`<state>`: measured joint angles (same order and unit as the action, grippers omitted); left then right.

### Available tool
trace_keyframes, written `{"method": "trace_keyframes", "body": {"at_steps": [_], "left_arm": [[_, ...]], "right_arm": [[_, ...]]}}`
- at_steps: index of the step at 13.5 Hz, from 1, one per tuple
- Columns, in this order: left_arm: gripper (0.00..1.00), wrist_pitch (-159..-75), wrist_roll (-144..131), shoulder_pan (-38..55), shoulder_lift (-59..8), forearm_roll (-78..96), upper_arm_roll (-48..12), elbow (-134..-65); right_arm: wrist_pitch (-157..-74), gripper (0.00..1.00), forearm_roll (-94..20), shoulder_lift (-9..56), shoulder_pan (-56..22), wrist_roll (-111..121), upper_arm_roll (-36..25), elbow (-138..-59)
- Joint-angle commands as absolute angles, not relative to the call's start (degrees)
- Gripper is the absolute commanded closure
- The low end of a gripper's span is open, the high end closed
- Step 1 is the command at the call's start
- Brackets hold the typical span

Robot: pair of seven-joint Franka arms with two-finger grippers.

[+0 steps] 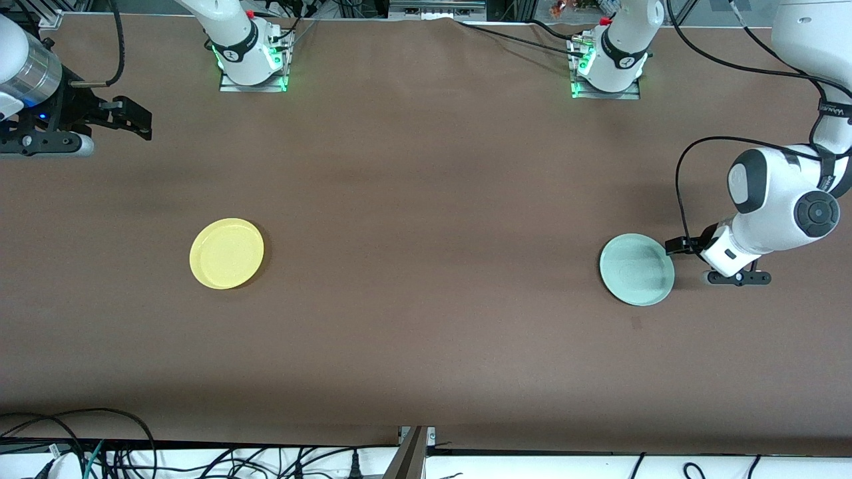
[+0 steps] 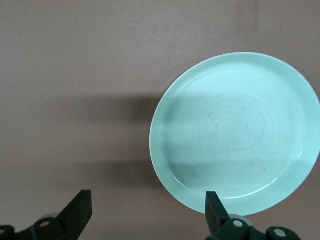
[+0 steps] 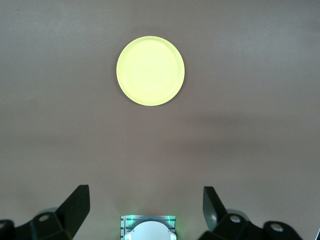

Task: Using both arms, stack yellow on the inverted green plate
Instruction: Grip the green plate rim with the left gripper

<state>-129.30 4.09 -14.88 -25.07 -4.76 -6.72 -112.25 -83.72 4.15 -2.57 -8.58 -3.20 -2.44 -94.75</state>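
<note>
Worktop: brown surface carrying both plates, with both arm bases along its edge farthest from the front camera
Landmark: green plate, pale mint, round and shallow, lying on the worktop toward the left arm's end
Green plate, facing: hollow side up in the left wrist view, low rim raised around a floor marked with faint ring scratches; not inverted
Yellow plate: bright yellow, round, low rim, hollow side up, flat on the worktop well apart from the green plate, toward the right arm's end; about as near to the front camera as the green plate
Yellow plate, right wrist view: seen whole and bare, nothing touching it
Left tool: low at the green plate's rim, on the side toward the left arm's end of the worktop; fingers spread wide apart, nothing between them
Left tool, wrist view: one fingertip overlaps the green plate's rim, the other stands over bare worktop; whether it touches the rim cannot be told
Right tool: up in the air over the right arm's end of the worktop, well apart from the green plate and clear of the yellow plate
Right tool, wrist view: fingers spread wide, holding nothing; the arm waits
</note>
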Motion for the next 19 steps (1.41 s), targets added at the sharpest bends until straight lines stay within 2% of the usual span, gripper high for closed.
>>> {"method": "trace_keyframes", "body": {"at_steps": [1,3,6,8,9,11,19], "left_arm": [[0.0,-131.6,4.0,-15.5,-27.7,-6.1,-7.1,-111.8],[0.0,-132.6,4.0,-15.7,-29.0,-6.0,-7.1,-111.3],[0.27,-134.2,4.0,-16.3,-30.8,-6.0,-7.2,-110.4],[0.34,-134.2,4.0,-16.3,-31.2,-6.0,-7.2,-110.4],[0.35,-134.2,4.0,-16.3,-31.2,-6.0,-7.2,-110.3],[0.44,-134.2,4.0,-16.2,-31.5,-6.0,-7.2,-110.3],[0.54,-134.1,3.6,-16.1,-32.5,-5.5,-7.3,-109.7]], "right_arm": [[-81.8,0.0,5.2,-2.9,-8.9,-4.1,-2.7,-94.0],[-82.3,0.0,5.2,-2.9,-8.9,-4.1,-2.5,-93.9],[-81.8,0.0,5.2,-2.9,-8.9,-4.2,-2.4,-93.9],[-81.7,0.0,5.1,-3.0,-8.9,-4.2,-2.5,-94.0],[-81.8,0.0,5.1,-2.9,-8.9,-4.1,-2.6,-93.9],[-81.8,0.0,5.1,-2.8,-8.9,-4.2,-2.8,-93.9],[-81.7,0.0,5.0,-2.8,-8.7,-4.2,-3.1,-93.9]]}}
